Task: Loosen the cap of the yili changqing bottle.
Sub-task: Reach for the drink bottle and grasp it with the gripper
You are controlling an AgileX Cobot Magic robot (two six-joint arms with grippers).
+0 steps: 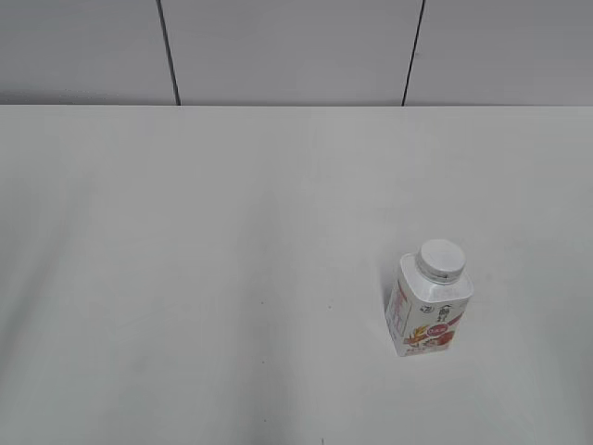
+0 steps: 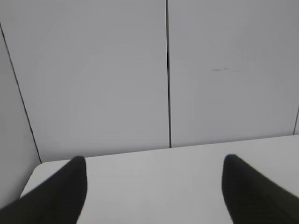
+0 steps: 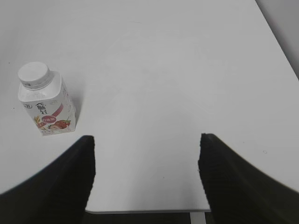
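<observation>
One yili changqing bottle upright on tabletop, 4 o'clock | cap on | left pincer released | right pincer released, empty

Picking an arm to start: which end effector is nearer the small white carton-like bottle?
Right. The right end effector has the small white carton-like bottle ahead to its left; the left end effector sees only table and wall.
</observation>
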